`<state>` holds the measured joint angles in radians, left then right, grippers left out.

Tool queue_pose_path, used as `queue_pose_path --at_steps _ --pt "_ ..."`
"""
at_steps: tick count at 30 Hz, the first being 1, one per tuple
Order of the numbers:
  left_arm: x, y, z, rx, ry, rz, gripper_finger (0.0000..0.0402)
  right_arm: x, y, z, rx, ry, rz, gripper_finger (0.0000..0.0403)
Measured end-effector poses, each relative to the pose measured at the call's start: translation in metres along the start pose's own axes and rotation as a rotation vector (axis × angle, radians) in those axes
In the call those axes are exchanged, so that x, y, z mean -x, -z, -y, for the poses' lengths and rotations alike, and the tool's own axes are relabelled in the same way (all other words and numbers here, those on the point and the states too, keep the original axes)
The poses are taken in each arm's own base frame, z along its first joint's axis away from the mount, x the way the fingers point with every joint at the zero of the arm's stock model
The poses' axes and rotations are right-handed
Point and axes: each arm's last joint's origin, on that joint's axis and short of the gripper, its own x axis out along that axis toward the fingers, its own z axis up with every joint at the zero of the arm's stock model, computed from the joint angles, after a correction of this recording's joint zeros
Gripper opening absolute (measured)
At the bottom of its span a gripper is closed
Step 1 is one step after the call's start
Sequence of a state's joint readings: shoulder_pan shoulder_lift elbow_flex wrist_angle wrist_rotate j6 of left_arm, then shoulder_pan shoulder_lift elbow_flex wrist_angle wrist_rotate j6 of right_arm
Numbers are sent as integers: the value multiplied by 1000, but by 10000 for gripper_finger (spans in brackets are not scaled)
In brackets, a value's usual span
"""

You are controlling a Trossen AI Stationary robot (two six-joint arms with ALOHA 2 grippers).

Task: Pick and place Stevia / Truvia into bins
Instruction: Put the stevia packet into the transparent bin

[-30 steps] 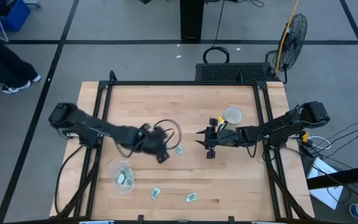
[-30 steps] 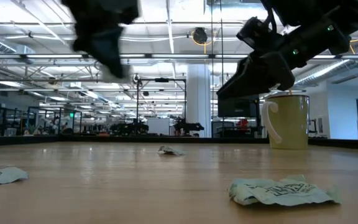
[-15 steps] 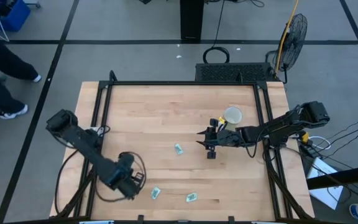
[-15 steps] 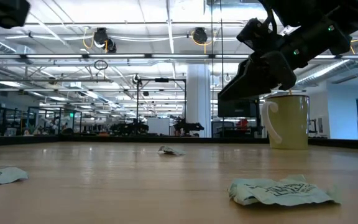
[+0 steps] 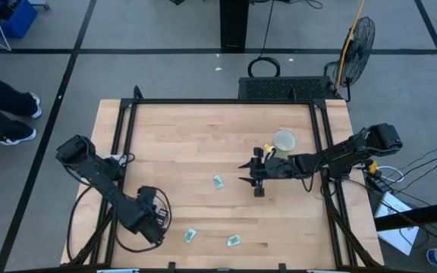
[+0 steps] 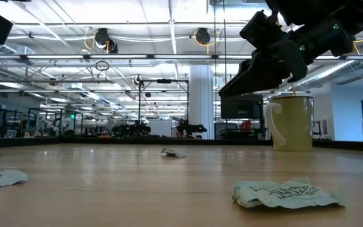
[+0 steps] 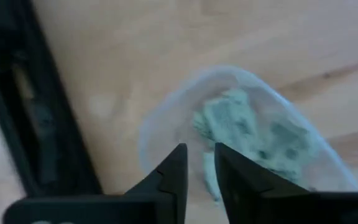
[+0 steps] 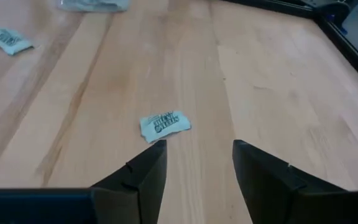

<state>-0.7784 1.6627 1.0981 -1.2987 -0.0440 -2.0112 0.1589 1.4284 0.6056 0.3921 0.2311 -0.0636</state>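
Note:
The clear bowl [image 7: 166, 118] stands on the table near its near left corner, with several pale green packets [image 7: 241, 124] lying inside. My left gripper [image 5: 152, 220] hovers over it and hides it in the high view. Its fingers [image 7: 200, 163] stand a narrow gap apart with nothing between them. My right gripper [image 5: 247, 173] is open and empty above mid-table. A loose packet [image 8: 165, 124] lies flat on the table just ahead of its fingertips and also shows in the high view [image 5: 218, 182]. Two more packets [image 5: 190, 235] [image 5: 234, 241] lie near the near edge.
An olive-yellow mug [image 5: 284, 141] with a handle stands on the table just behind my right gripper, and it also shows in the low view [image 6: 292, 123]. A black frame rail [image 5: 116, 152] runs along the table's left side, and bare wood lies between the arms.
My left gripper has swung from mid-table toward the near left corner, stopped over the clear bowl and stayed there. The three loose packets have not moved.

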Motion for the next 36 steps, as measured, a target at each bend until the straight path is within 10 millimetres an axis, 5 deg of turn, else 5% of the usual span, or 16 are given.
queue_pose_path --at_steps 9,18,24,36 --pt "26 -31 -11 26 -29 73 101 -22 2 -3 -29 -105 115 178" --pt "74 -79 -18 0 275 566 71 -76 14 -12 -39 -154 6 178" --pt "77 -94 -16 -24 275 594 58 -103 22 -17 -21 -155 -118 165" --pt "76 -96 -7 -114 299 585 56 -107 27 -12 0 -98 -159 8"
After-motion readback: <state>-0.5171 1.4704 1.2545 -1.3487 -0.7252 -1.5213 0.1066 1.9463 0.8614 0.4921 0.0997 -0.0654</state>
